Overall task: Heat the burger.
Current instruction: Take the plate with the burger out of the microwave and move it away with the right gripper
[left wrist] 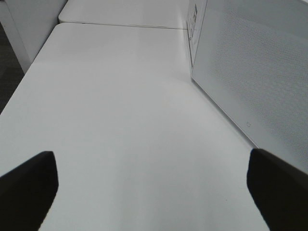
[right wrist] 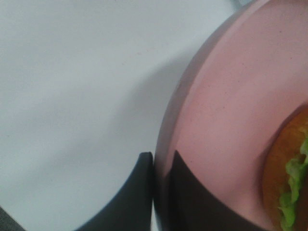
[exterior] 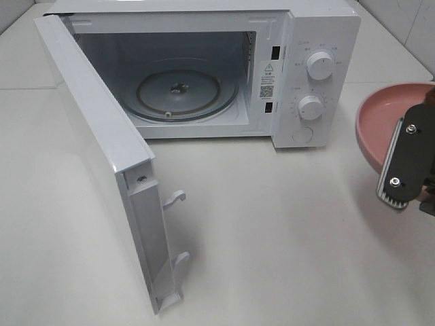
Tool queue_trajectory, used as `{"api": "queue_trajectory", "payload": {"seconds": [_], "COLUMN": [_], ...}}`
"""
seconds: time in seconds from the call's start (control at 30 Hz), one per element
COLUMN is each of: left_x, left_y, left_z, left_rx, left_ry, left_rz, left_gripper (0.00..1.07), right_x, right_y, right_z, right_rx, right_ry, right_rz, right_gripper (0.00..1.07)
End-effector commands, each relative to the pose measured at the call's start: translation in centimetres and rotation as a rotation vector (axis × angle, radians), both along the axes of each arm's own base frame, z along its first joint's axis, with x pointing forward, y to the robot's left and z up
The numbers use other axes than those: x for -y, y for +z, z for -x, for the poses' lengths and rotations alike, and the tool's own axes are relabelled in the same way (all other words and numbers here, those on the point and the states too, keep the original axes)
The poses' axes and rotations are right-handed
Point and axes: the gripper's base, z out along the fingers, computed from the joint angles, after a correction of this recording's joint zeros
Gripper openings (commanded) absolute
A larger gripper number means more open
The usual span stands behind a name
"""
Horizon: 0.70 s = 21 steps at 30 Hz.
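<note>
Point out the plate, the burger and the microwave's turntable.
plate (exterior: 375, 122), exterior high view, bare pink inner surface.
burger (right wrist: 281, 168), right wrist view, bun edge beside the lettuce.
turntable (exterior: 178, 89), exterior high view, glass near its centre.

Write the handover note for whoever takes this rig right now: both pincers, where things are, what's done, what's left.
Left pincer: open, empty, over bare table beside the open door.
Right pincer: shut on the rim of the round pink plate, at the right of the table.
Burger with green lettuce: on that plate, only its edge in view.
White microwave oven: door swung fully open, round glass turntable bare.
Done: door opened, plate gripped.
Left: set the plate down on the table at the right, release, close the door.
</note>
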Motion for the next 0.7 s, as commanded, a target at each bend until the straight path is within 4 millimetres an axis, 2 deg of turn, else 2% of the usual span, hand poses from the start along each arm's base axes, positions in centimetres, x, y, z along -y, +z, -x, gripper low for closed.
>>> {"api": "queue_trajectory", "payload": {"seconds": [0.03, 0.07, 0.37, 0.43, 0.7], "left_x": [0.0, 0.0, 0.0, 0.0, 0.0], "left_y": [0.0, 0.0, 0.0, 0.0, 0.0], "left_z": [0.0, 0.0, 0.0, 0.0, 0.0], "left_rx": [0.008, 0.008, 0.008, 0.008, 0.008], "left_ry": [-0.002, -0.002, -0.002, -0.002, -0.002], "left_rz": [0.009, 0.009, 0.009, 0.009, 0.009], "left_gripper": [1.0, 1.0, 1.0, 1.0, 1.0], "right_x": [0.6, 0.7, 0.8, 2.7, 5.5], "right_y": [0.1, 0.0, -0.8, -1.3, -2.7], "right_z": [-1.0, -1.2, -1.7, -2.4, -4.1], "right_rx": [0.078, 0.093, 0.095, 0.059, 0.019], "right_ry": [-0.117, -0.178, -0.326, -0.477, -0.625], "right_rz": [0.056, 0.055, 0.008, -0.003, -0.008], "right_gripper": [0.0, 0.0, 0.0, 0.0, 0.0]}}
